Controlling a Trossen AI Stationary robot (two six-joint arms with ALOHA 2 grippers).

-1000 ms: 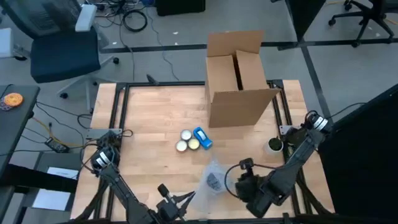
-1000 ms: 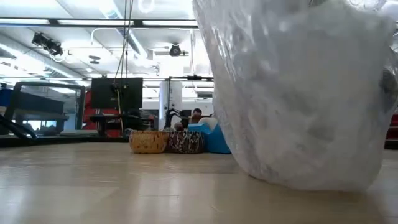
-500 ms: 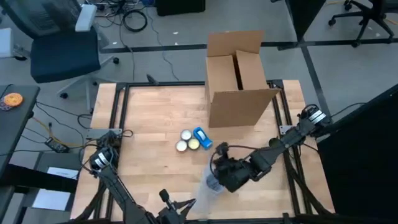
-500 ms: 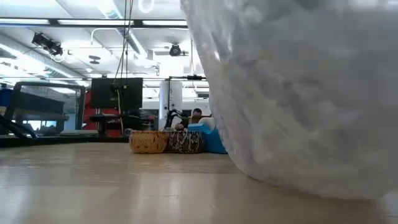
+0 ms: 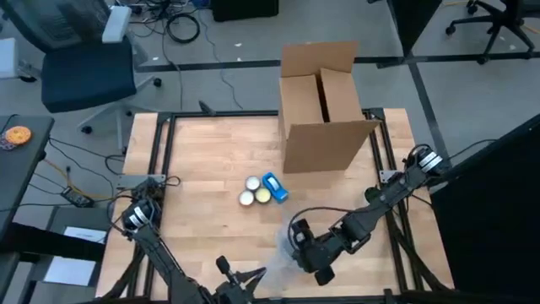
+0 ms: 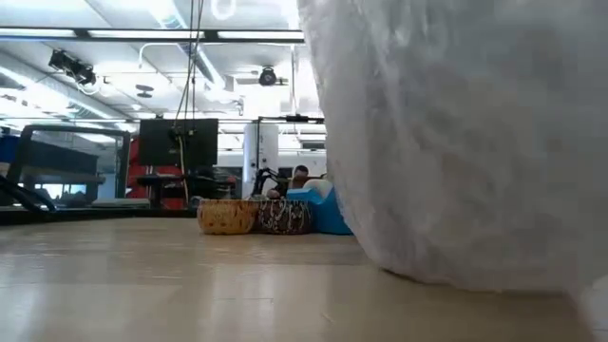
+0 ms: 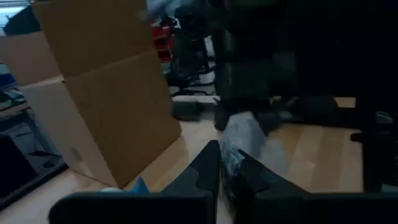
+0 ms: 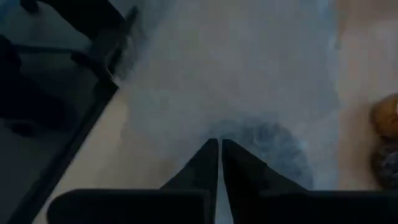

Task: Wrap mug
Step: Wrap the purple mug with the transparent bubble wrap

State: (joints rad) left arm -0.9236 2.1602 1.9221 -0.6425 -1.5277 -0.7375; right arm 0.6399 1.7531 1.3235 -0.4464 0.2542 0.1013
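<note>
Two arms share the worktop point(image 5: 202, 160), and the right one is doing the work. Its tool point(image 5: 302, 250) hangs low over the near edge, directly above the bubble wrap point(image 5: 285, 247), and the right wrist view shows its two fingers point(image 8: 205, 165) pressed together with their tips right over the wrap point(image 8: 236, 81). Whether a fold is pinched between them cannot be told. The mug point(image 8: 264, 146) seems to be the darker rounded shape showing through the film just ahead of those tips, so it probably sits inside or under the sheet. Keeping the tool down there likely pins or tucks the wrap around it.

The left arm's tool point(image 5: 239, 280) waits at the near edge, just beside the wrap, its fingers point(image 7: 205, 168) a little apart, probably ready to catch a loose flap.

A cardboard box point(image 5: 325, 110) stands open at the far side, presumably for the finished bundle. Several small tins point(image 5: 256, 191) and a blue packet point(image 5: 275, 187) lie mid-worktop, well apart from the wrapping.
</note>
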